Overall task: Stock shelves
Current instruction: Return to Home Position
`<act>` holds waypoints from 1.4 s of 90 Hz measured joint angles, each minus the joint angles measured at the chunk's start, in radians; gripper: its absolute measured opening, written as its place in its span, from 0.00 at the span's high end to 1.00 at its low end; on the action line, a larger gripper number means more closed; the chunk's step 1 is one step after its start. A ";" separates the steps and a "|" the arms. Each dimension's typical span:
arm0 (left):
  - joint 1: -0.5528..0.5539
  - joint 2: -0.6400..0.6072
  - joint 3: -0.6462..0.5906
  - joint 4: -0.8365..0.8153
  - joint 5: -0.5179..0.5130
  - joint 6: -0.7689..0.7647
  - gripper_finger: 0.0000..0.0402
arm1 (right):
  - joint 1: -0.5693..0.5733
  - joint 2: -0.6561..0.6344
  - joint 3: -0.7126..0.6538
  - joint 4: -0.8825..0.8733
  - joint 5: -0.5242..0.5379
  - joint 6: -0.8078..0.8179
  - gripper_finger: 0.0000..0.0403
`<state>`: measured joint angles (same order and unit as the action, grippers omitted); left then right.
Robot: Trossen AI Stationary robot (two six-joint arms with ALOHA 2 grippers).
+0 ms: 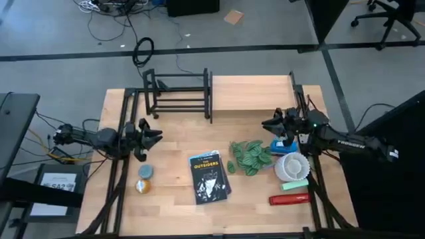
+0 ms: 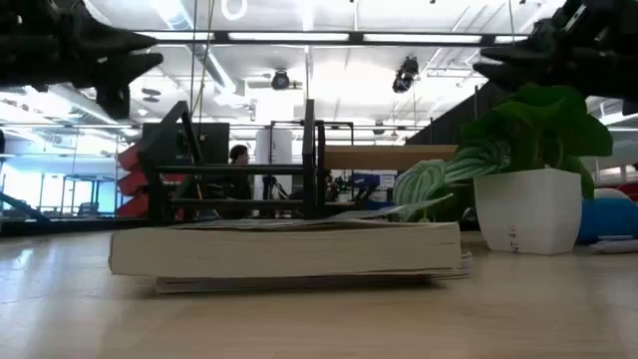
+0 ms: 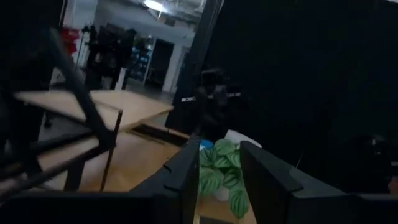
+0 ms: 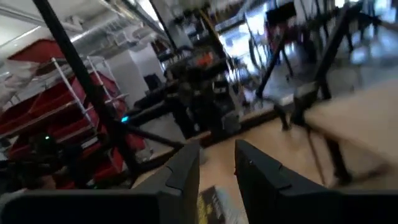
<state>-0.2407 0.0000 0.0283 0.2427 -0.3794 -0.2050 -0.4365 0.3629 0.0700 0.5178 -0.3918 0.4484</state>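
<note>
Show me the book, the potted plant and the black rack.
book [image 1: 210, 176]: high view, middle of its dark cover.
potted plant [image 2: 528, 211]: low view, front of its white pot.
black rack [image 1: 208, 93]: high view, its thick end bar.

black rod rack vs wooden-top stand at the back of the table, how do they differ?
The black rod rack is all open rods; the wooden-top stand has a solid light plank. The rack is narrower and sits left of the stand in the high view. Shared: black metal legs, side by side at the far edge, nothing on either.
</note>
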 joint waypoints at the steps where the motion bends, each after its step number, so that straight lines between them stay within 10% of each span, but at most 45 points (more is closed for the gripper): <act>1: 0.001 0.000 0.000 0.002 0.000 0.007 0.76 | -0.001 -0.002 0.000 0.002 0.005 -0.003 0.82; 85: 0.006 0.000 0.001 -0.077 -0.072 0.093 0.76 | 0.144 -0.073 0.000 -0.013 0.091 -0.009 0.82; 126: 0.006 0.002 0.001 -0.080 -0.072 0.092 0.76 | 0.217 -0.359 -0.060 -0.390 0.055 -0.392 0.82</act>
<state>-0.2352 0.0015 0.0288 0.1623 -0.4510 -0.1127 -0.2199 0.0041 0.0097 0.1274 -0.3368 0.0566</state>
